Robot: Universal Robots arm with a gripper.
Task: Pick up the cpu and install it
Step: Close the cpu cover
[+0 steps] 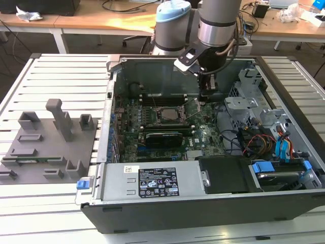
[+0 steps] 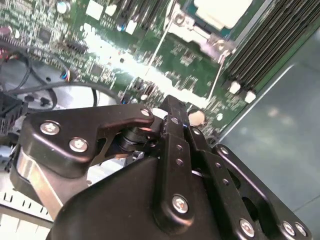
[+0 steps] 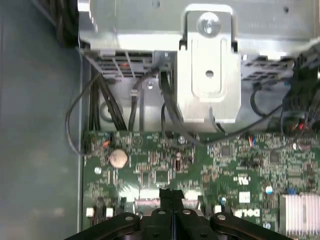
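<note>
The claw (image 3: 172,194), closest in both wrist views, has its fingers pressed together with nothing between them. It hangs low over the motherboard (image 3: 200,165), just beside the socket (image 1: 170,115), toward the exterior view's right. The cpu (image 2: 222,10) lies in that socket, pale top showing, and the frame seems tilted up. I judge the placing done and the install at its locking stage. Work there calls for a square, gentle touch near the thin lever. The open case (image 1: 152,216) on the table (image 1: 51,218) holds the motherboard, power supply (image 1: 152,182), cables and drive bays. A grey fixture (image 1: 45,147) sits close beside it.
</note>
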